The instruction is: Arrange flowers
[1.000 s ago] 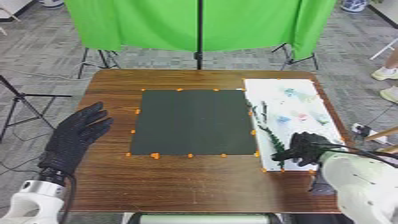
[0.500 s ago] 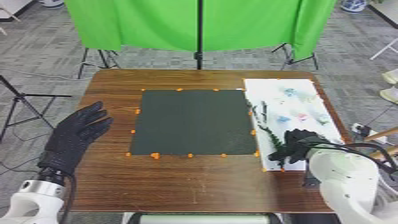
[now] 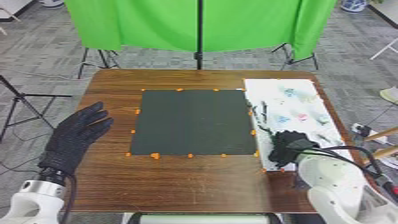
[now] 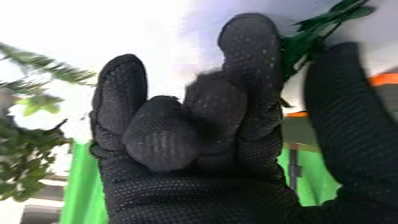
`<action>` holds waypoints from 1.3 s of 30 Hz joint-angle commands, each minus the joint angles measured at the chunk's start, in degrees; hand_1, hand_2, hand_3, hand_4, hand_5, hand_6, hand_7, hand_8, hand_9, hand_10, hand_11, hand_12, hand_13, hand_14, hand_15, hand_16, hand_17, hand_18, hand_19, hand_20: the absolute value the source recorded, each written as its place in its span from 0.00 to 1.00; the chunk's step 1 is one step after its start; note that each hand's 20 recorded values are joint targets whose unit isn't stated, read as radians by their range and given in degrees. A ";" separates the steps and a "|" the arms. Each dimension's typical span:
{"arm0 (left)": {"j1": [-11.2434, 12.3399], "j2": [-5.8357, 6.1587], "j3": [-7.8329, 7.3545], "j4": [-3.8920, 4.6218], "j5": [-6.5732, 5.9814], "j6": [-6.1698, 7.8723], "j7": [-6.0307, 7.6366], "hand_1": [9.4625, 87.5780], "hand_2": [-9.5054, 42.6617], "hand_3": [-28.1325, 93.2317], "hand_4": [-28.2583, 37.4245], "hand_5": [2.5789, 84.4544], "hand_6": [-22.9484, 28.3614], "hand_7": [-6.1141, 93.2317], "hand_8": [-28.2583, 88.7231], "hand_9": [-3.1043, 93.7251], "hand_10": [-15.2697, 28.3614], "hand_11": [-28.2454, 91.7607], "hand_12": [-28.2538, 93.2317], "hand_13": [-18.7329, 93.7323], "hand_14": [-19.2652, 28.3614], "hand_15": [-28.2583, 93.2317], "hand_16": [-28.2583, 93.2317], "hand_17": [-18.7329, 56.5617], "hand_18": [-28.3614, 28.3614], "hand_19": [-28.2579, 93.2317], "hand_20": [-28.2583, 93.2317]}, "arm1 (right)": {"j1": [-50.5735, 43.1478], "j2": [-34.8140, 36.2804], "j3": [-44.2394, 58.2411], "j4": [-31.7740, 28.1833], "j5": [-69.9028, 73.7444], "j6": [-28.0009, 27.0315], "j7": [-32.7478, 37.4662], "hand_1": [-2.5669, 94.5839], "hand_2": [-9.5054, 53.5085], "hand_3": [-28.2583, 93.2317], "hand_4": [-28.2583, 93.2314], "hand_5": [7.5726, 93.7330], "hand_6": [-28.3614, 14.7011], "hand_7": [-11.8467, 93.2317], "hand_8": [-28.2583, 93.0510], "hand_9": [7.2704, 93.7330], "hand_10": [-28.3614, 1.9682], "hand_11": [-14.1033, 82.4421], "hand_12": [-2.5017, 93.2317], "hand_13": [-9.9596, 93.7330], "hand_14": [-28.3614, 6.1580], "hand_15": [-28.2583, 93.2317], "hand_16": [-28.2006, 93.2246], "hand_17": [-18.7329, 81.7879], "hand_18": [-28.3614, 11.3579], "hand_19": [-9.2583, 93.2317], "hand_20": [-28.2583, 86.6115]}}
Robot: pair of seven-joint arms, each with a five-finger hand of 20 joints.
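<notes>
In the head view, the left robot hand (image 3: pixel 78 132) is over the left side of the brown wooden surface (image 3: pixel 195 185), released, its fingers extended and lying close together. The right robot hand (image 3: pixel 290 147) is over the near part of the white sheet (image 3: pixel 259 89), beside the near right corner of the dark square mat (image 3: pixel 191 122). Long green stems (image 3: pixel 264 110) lie along the sheet's left side, running toward this robot hand. Farther up the sheet are a blue flower (image 3: pixel 282 119) and, just to its right, a pink flower (image 3: pixel 302 117). Orange marks (image 3: pixel 155 155) line the mat's edges, and a green curtain (image 3: pixel 178 25) hangs beyond the surface.

In the right wrist view, the right robot hand (image 4: pixel 200 150) is released: some fingers are straight, others bend toward the palm, and the thumb stands apart. A leafy green sprig (image 4: pixel 303 47) shows in the gap between the thumb and a straight finger, neither curled round it; whether it touches the glove I cannot tell. More green foliage (image 4: pixel 31 160) is beyond the fingers, well apart from the thumb.
</notes>
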 commanded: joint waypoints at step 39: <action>16.94 1.76 -18.10 -6.06 -3.65 2.18 -0.87 0.26 0.21 0.79 0.08 0.46 0.53 0.26 0.15 0.40 0.62 0.45 0.36 0.42 0.72 0.56 0.21 0.17 0.89 0.66 0.24 | 17.67 -5.47 -10.32 2.45 12.88 19.55 -6.86 0.33 0.17 1.00 0.18 1.00 0.52 0.54 0.18 1.00 0.67 0.69 0.33 0.95 0.71 0.85 0.44 0.63 0.25 1.00 0.53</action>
